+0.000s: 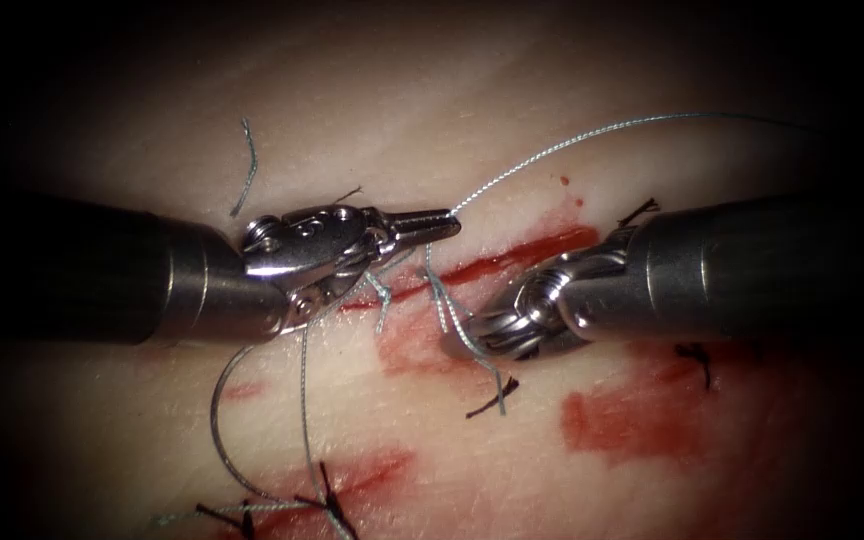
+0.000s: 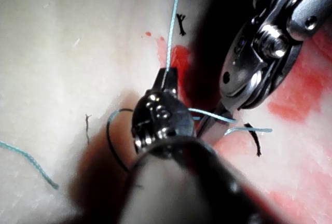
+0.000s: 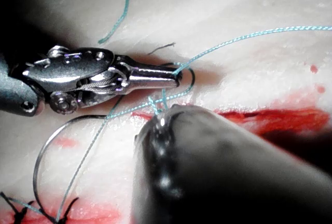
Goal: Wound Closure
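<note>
The left gripper (image 1: pixel 439 224) is sitting just left of the cut (image 1: pixel 512 258) in the tissue (image 1: pixel 432 90), clamped together on the thread (image 1: pixel 572 140), which is running far and right, the strand bowing slackly over the skin beyond the wound. The right gripper (image 1: pixel 464 340) is pointing at the short thread tails beside the cut; I cannot tell whether it is apart or together. The right wrist view is showing the needle (image 3: pixel 39 167) lying free on the near-left tissue, unheld
</note>
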You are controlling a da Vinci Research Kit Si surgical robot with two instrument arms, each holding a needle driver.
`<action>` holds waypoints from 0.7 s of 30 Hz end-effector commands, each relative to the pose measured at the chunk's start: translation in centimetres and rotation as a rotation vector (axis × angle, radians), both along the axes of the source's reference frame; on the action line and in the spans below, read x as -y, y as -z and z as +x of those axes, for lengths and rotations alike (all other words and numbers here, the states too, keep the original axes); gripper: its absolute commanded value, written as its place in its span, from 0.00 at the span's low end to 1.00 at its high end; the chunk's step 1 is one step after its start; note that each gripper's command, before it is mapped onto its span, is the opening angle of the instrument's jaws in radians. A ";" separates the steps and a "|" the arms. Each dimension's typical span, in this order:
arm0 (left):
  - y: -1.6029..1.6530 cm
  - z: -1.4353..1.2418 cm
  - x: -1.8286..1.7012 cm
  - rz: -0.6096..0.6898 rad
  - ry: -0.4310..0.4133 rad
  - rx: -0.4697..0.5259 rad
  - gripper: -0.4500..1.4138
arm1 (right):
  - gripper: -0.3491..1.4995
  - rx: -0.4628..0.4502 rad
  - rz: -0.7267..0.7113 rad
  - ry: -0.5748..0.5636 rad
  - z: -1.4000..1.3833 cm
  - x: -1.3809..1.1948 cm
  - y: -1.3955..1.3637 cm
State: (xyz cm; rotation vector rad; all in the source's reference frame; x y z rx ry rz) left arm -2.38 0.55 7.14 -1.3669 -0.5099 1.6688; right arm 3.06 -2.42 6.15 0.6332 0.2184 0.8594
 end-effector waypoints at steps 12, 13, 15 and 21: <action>-0.07 0.51 0.30 0.113 -0.158 -0.197 0.00 | 0.00 -0.048 -0.111 -0.133 -0.09 -0.65 0.05; -0.04 0.52 0.35 0.135 -0.177 -0.204 0.00 | 0.00 -0.060 -0.112 -0.159 -0.10 -0.69 0.01; -0.02 0.51 0.37 0.156 -0.182 -0.198 0.00 | 0.00 -0.065 -0.111 -0.170 -0.10 -0.71 -0.01; 0.09 0.41 0.65 0.234 -0.300 -0.171 0.00 | 0.00 -0.101 -0.172 -0.119 -0.08 -0.75 -0.27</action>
